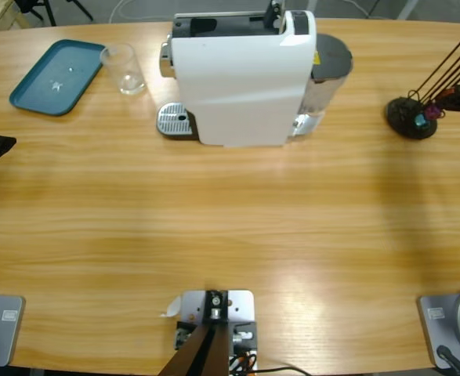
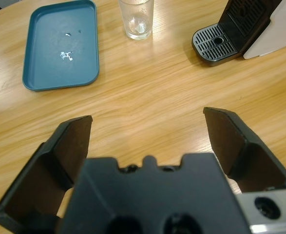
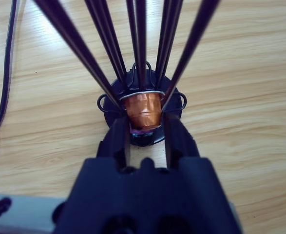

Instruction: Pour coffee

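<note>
At rack base, right claw (image 3: 146, 127) grips copper capsule (image 3: 143, 111); left claw (image 2: 150, 139) open, empty; no legible writing.

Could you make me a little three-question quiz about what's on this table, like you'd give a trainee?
1. True or false: the clear glass stands on the teal tray.
2. What does the right gripper have between its jaws?
A. a spoon
B. a copper-coloured capsule
C. a cable
3. Fill in: the left gripper is ____ and holds nothing.

Key:
1. False; it stands on the wooden table, between the tray and the coffee machine.
2. B, the capsule at the bottom of the wire rack.
3. Open.
</note>
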You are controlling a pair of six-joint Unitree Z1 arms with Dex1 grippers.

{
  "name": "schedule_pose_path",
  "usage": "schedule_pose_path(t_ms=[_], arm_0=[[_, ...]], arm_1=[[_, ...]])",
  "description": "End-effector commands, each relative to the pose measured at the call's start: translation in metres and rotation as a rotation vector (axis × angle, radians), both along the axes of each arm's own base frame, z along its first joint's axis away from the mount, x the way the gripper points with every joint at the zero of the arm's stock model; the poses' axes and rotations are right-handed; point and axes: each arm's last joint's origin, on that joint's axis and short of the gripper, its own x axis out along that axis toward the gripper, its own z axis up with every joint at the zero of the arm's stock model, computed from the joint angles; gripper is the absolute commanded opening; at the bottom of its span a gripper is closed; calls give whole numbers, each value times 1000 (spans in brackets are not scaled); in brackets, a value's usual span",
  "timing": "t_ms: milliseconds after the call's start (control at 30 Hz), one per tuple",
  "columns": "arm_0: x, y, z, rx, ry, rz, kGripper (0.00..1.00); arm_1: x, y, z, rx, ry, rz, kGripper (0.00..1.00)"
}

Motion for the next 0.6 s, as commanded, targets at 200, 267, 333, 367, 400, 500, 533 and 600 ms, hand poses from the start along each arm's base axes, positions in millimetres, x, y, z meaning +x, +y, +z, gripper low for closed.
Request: schedule_pose_path(t_ms=[200, 267, 333, 367, 400, 500, 533, 600], arm_0=[[3, -3, -10, 41, 27, -7, 987], [3, -3, -10, 41, 27, -7, 987], [3, -3, -10, 41, 27, -7, 987], [3, -3, -10, 41, 27, -7, 987], [3, -3, -10, 41, 27, -7, 987], [3, -3, -10, 41, 27, -7, 987], [3, -4, -10, 41, 27, -7, 987], [3, -3, -10, 41, 27, -7, 987]], arm_1=[[-3, -3, -8, 18, 23, -10, 0], [-5, -2, -5, 21, 6, -8, 0], [-8, -2, 0, 24, -9, -5, 0], [-9, -2, 2, 24, -17, -4, 0], [-11, -2, 6, 24, -26, -3, 0], [-10, -2, 19, 23, -52, 0, 0], [-9, -1, 23, 21, -55, 4, 0], [-7, -1, 28, 20, -61, 9, 0]])
